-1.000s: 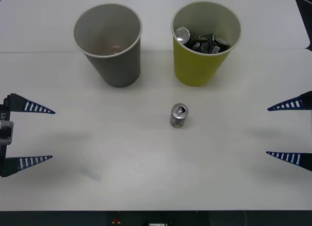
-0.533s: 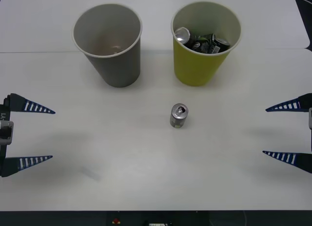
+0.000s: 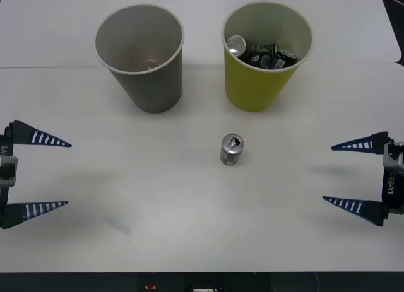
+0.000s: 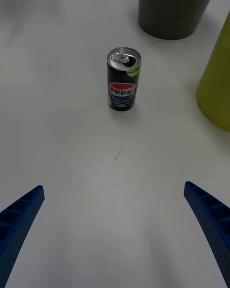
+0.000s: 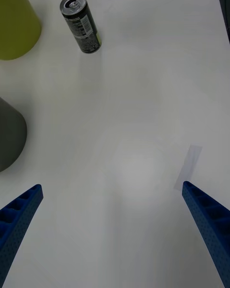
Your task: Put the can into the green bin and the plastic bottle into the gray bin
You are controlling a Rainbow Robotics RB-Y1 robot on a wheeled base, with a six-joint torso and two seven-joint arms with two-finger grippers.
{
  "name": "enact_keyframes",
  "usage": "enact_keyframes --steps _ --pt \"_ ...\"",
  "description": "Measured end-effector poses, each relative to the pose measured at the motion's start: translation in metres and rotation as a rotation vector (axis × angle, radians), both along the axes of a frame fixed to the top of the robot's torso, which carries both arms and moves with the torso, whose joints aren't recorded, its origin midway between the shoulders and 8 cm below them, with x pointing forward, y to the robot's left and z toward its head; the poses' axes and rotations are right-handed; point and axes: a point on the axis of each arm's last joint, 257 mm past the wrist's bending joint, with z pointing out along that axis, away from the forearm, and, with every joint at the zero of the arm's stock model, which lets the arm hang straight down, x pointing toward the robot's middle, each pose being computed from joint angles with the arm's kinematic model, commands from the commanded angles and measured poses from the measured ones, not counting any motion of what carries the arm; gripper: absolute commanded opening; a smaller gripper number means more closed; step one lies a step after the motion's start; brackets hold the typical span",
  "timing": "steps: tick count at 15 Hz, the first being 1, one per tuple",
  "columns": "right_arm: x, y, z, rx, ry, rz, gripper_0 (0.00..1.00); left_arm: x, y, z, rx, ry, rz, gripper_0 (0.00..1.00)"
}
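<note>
The can (image 3: 231, 149) stands upright on the white table, in front of the green bin (image 3: 265, 55); its Pepsi logo faces the right wrist view (image 4: 123, 85), and it is also in the left wrist view (image 5: 80, 23). The green bin holds several dark cans. The gray bin (image 3: 142, 58) stands to its left. My right gripper (image 3: 344, 175) is open at the right edge, level with the can and well apart from it. Over at the left edge my left gripper (image 3: 53, 173) is open and holds nothing. The plastic bottle is out of view.
A small strip of clear tape (image 5: 188, 167) lies on the table near the left gripper. The table's front edge (image 3: 202, 272) runs along the bottom of the front view. Open tabletop surrounds the can on all sides.
My right gripper has moved left, further onto the table towards the can. The left gripper, the can and both bins have not moved.
</note>
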Motion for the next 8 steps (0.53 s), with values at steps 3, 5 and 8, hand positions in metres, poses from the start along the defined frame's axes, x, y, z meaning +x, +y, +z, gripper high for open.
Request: enact_keyframes --steps 3,5,8 --pt "0.008 0.005 -0.014 0.050 0.013 -0.019 1.00 0.000 0.000 0.000 0.000 0.000 0.000 1.00" --pt "0.013 0.009 -0.022 0.080 0.015 -0.030 1.00 0.000 0.000 0.000 0.000 0.000 0.000 1.00" --pt "0.019 0.020 -0.027 0.132 0.002 -0.035 1.00 0.000 0.000 0.000 0.000 0.000 0.000 1.00"
